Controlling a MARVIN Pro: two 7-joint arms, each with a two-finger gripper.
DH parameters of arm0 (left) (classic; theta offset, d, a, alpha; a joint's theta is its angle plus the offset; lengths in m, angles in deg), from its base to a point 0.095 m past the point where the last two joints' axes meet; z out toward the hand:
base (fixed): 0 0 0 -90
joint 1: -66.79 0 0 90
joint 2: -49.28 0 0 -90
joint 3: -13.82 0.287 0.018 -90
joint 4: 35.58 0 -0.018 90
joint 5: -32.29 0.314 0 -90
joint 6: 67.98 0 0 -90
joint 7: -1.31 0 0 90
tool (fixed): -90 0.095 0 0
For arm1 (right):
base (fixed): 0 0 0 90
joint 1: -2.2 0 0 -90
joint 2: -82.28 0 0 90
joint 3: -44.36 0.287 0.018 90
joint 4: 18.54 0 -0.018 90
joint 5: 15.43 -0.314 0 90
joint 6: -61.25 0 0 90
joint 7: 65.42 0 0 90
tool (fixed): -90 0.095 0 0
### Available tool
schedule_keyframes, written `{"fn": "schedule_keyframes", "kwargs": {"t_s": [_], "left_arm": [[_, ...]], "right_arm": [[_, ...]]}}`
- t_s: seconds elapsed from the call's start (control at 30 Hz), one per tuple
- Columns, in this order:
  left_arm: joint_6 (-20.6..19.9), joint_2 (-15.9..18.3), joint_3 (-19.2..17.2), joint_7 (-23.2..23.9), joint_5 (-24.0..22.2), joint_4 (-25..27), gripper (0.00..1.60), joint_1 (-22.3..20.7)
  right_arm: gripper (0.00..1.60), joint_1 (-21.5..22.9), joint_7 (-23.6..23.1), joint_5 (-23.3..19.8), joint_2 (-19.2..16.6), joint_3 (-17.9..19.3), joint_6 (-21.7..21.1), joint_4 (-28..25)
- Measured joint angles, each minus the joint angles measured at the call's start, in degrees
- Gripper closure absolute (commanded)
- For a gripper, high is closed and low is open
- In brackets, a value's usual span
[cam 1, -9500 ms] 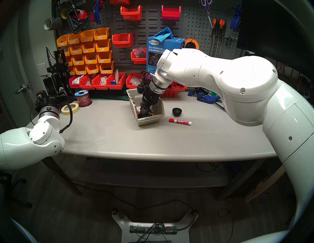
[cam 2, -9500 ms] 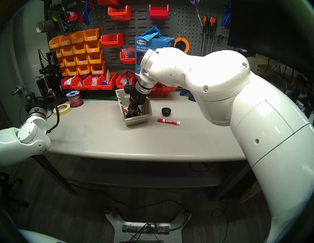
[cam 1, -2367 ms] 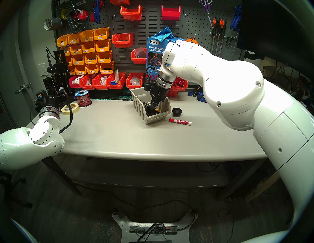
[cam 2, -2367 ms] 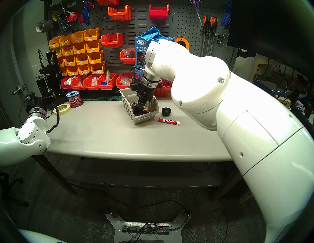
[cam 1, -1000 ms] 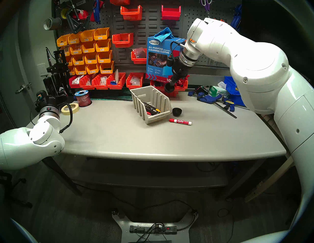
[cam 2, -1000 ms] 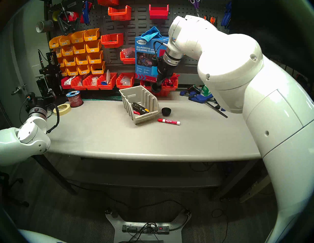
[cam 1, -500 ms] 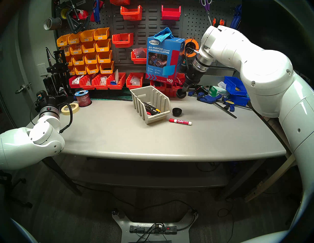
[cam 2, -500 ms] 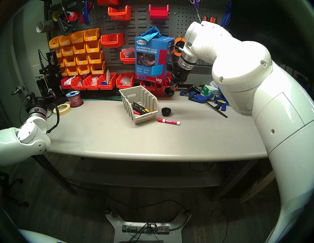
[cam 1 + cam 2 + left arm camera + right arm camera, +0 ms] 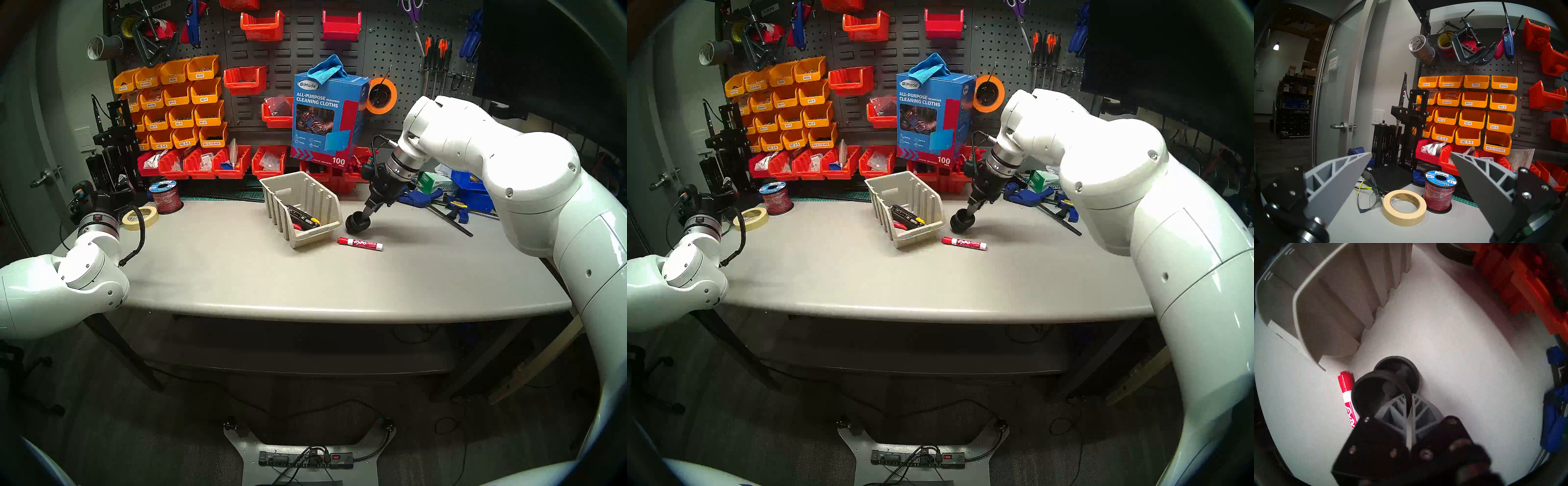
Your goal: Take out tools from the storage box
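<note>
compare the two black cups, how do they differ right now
The held black cup is pinched by its rim in the right gripper, tilted and above the table; the other black cup lies free on the table, partly hidden behind the held one. Both are small, round and black.

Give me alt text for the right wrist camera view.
The right claw, shut on a black cup, hangs above a second black cup on the white table. A red-capped marker and the beige bin lie alongside.
</note>
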Motion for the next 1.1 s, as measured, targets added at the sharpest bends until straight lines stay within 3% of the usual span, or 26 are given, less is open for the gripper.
{"fn": "schedule_keyframes", "kwargs": {"t_s": [0.4, 0.83, 0.87, 0.9, 0.93, 0.97, 1.0, 1.1], "left_arm": [[0.0, 0.0, 0.0, 0.0, 0.0, 0.0, 0.0, 0.0], [0.0, 0.0, 0.0, 0.0, 0.0, 0.0, 0.0, 0.0], [0.0, 0.0, 0.0, 0.0, 0.0, 0.0, 0.0, 0.0], [0.0, 0.0, 0.0, 0.0, 0.0, 0.0, 0.0, 0.0], [0.0, 0.0, 0.0, 0.0, 0.0, 0.0, 0.0, 0.0], [0.0, 0.0, 0.0, 0.0, 0.0, 0.0, 0.0, 0.0], [0.0, 0.0, 0.0, 0.0, 0.0, 0.0, 0.0, 0.0], [0.0, 0.0, 0.0, 0.0, 0.0, 0.0, 0.0, 0.0]], "right_arm": [[1.6, -0.7, 1.7, -1.7, -3.2, 1.3, 2.2, -4.0], [1.57, 1.6, 7.4, -3.3, -7.1, 2.2, 3.5, -11.9], [1.3, 1.7, 7.7, -3.3, -7.2, 2.2, 3.5, -12.3], [1.3, 2.0, 8.5, -3.5, -7.7, 2.3, 3.5, -13.4], [1.09, 2.2, 8.8, -3.6, -7.9, 2.3, 3.5, -13.8], [0.65, 2.5, 9.5, -3.7, -8.2, 2.4, 3.4, -14.8], [0.0, 2.7, 10.2, -3.8, -8.6, 2.5, 3.3, -15.6], [0.0, 3.4, 12.5, -4.1, -9.7, 2.6, 2.9, -18.6]]}}
